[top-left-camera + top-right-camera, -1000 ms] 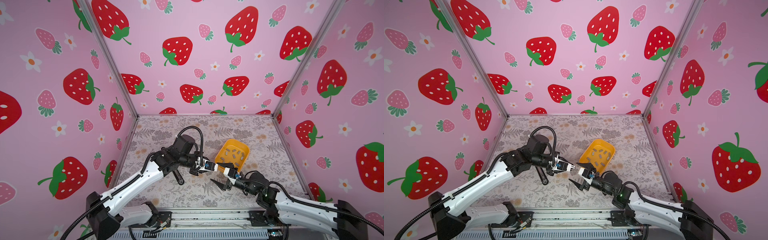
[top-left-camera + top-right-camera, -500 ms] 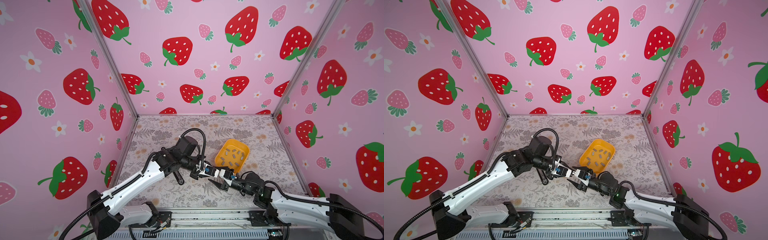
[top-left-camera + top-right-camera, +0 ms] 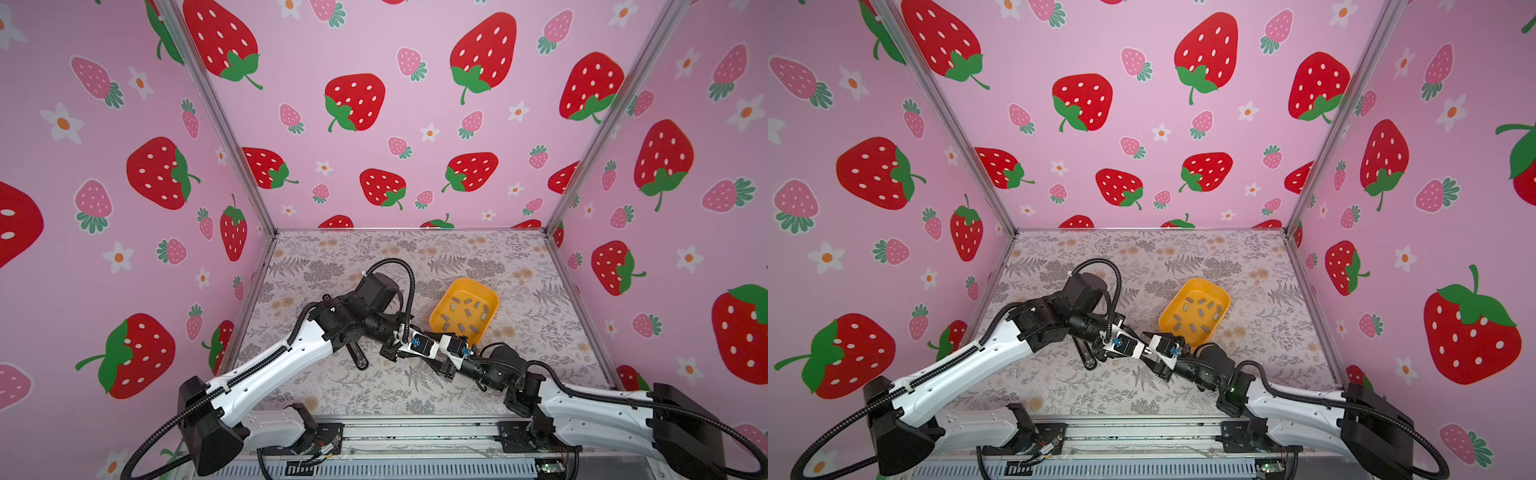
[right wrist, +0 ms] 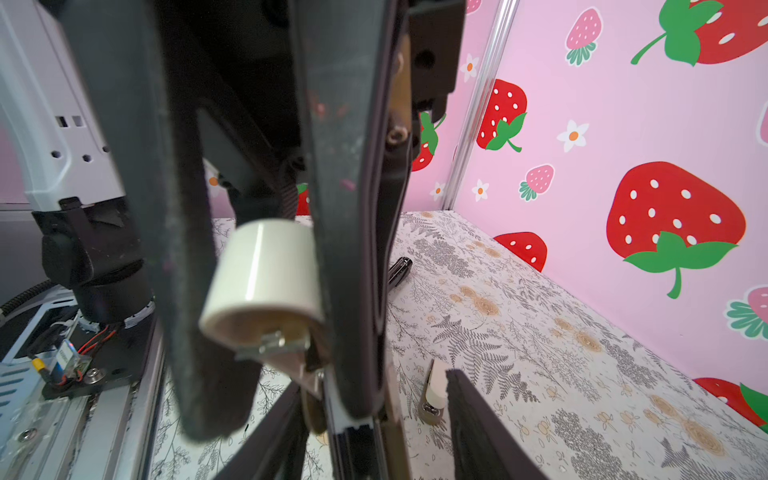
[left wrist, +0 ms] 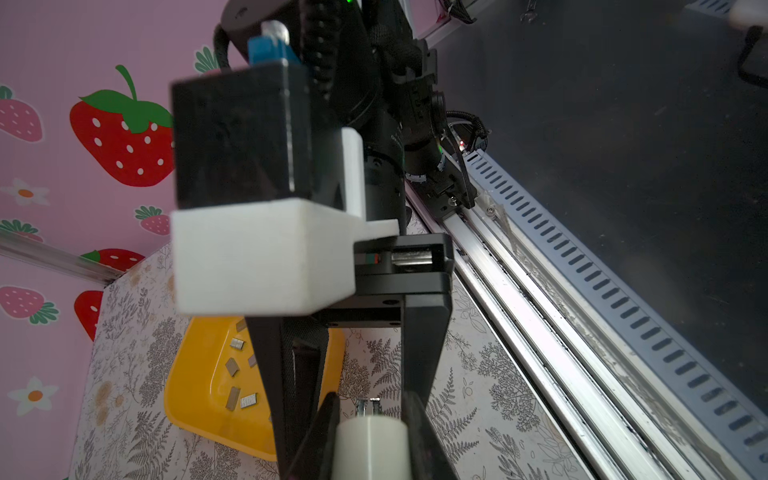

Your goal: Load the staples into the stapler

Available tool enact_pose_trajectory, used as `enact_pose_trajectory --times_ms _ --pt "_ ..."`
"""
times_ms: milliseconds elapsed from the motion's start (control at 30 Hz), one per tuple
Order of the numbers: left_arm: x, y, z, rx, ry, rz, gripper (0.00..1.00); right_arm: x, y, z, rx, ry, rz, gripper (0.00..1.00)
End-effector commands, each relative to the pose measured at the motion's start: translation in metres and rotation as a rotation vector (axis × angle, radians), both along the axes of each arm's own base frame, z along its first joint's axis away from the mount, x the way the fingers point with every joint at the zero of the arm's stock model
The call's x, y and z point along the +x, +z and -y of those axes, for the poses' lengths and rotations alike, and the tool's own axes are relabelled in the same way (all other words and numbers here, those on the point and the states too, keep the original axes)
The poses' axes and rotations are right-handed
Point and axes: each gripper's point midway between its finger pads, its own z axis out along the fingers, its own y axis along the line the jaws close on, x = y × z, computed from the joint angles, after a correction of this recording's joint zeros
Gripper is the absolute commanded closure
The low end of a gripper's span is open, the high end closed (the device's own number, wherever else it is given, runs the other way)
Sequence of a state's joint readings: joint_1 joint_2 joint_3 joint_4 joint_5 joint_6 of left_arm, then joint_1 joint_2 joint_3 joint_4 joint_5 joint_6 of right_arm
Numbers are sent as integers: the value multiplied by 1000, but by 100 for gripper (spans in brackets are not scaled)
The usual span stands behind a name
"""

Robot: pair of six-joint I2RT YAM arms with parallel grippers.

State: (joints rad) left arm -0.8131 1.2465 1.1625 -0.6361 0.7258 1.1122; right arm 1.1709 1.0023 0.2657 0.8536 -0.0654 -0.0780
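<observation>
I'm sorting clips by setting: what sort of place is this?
Probably a robot data-collection booth: strawberry-print walls enclose a floral tabletop, two robot arms are mounted on a rail at its front, and staples sit staged in a yellow tray.

The right arm has stretched slightly further in. The right gripper [image 3: 444,368], a second ago separated by a gap from the left gripper [image 5: 370,415], now meets it beside the near corner of the yellow tray [image 3: 436,321]. Its fingers [image 5: 424,340] have narrowed from a wide spread to roughly half, closing in around the white cylinder [image 4: 266,274] pinched by the left gripper.
</observation>
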Motion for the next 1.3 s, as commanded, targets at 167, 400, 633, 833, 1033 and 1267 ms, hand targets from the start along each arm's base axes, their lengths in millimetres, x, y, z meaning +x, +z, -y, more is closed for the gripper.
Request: enact_pose_trajectory --times_ms 167,400,633,833,1033,1267 --pt "-9 14 4 -26 -53 4 100 0 20 -8 59 9 18 47" --pt "-9 14 4 -27 -56 5 100 4 19 -11 55 -4 8 55" --pt "-11 15 5 -32 -63 2 100 0 22 -14 71 22 -3 52" --pt "-13 17 5 -37 -70 2 100 0 22 -18 77 32 -16 52" --pt "-14 19 4 -44 -71 9 100 4 20 -17 67 7 -14 64" --pt "-12 24 3 -69 -52 43 89 9 18 -10 61 -36 1 72"
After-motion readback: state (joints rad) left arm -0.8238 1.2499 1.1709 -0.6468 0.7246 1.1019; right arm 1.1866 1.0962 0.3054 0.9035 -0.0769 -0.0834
